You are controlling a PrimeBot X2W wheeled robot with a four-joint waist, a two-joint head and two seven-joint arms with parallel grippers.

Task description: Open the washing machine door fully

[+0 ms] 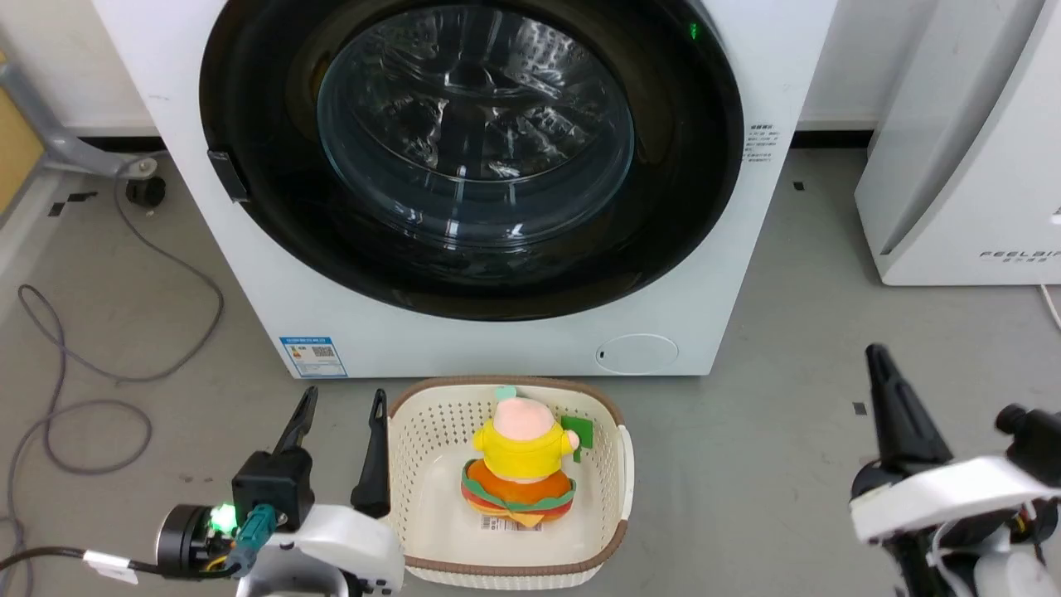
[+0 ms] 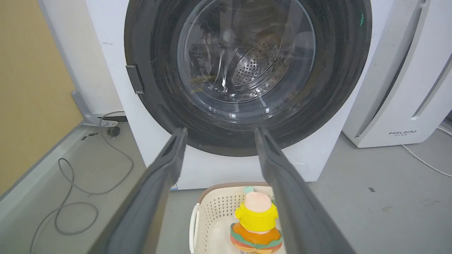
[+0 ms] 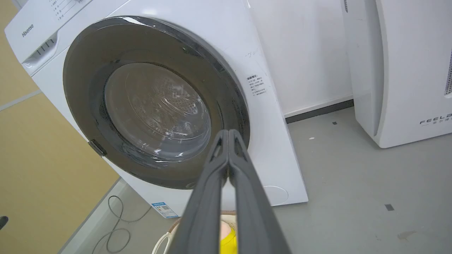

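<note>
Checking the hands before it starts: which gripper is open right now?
The left gripper: its two fingers stand well apart. The right gripper has its fingers pressed together, holding nothing.

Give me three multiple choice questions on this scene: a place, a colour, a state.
1. Where is the basket? A. on the floor before the washing machine; B. inside the drum; C. on top of the machine.
2. The plush toy wears: A. blue; B. yellow; C. black.
3. The washing machine door is: A. wide open; B. taken off; C. shut.
Answers: 1 A, it sits below the machine's front; 2 B, its top is plainly yellow; 3 C, its rim lies flush on the front.
</note>
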